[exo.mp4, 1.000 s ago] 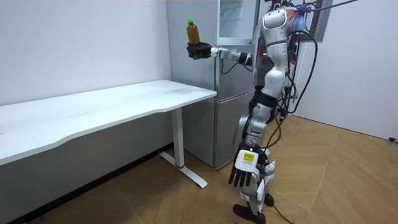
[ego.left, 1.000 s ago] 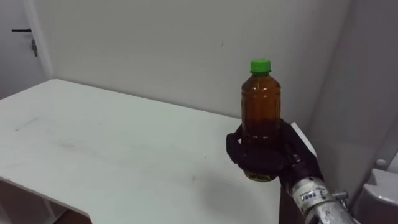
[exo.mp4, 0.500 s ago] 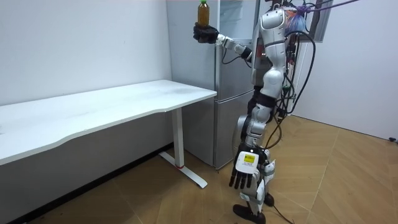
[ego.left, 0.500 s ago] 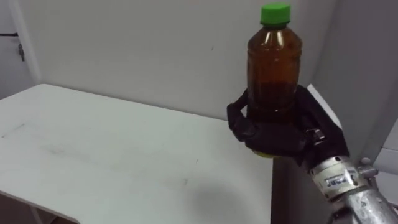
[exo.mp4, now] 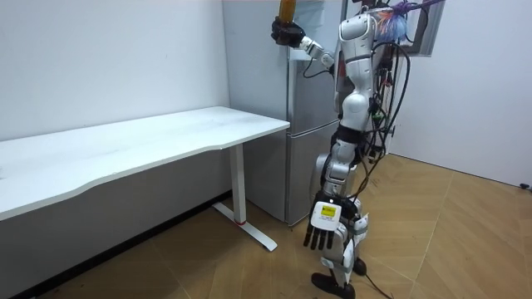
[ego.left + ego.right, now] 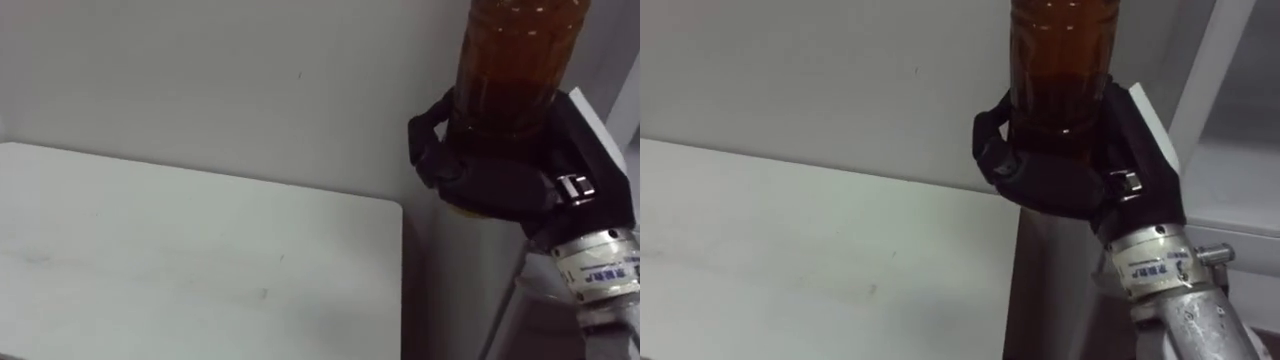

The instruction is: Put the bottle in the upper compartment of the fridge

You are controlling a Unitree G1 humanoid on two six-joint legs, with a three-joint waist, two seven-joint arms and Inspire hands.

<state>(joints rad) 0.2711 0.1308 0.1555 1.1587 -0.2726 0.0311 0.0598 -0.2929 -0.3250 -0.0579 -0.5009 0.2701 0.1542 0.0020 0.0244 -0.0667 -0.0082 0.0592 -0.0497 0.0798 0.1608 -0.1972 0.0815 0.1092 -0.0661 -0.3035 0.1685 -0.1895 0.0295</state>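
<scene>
My right hand [image 6: 500, 175] is shut on the lower part of a clear bottle [image 6: 515, 60] of brown liquid and holds it upright, high in front of me. The bottle's top runs out of the eye views' upper edge. In the room view the bottle [image 5: 287, 8] and my right hand [image 5: 288, 33] are up beside the grey fridge's [image 5: 312, 124] upper part. A pale inner space of the fridge [image 6: 1240, 170] lies just right of my right hand [image 6: 1060, 170] and the bottle [image 6: 1060, 55]. My left hand [image 5: 324, 223] hangs open by my leg.
A white table [image 6: 150, 270] stands below and to the left, its right edge against the fridge's grey side [image 6: 445, 300]. A plain white wall [image 6: 250, 80] rises behind it. I stand on the wooden floor [image 5: 432, 241] in front of the fridge, by the table [image 5: 150, 141].
My right hand has lifted the bottle higher and nearer the fridge; its green cap has left the top of the eye view. My view has shifted to the right.
</scene>
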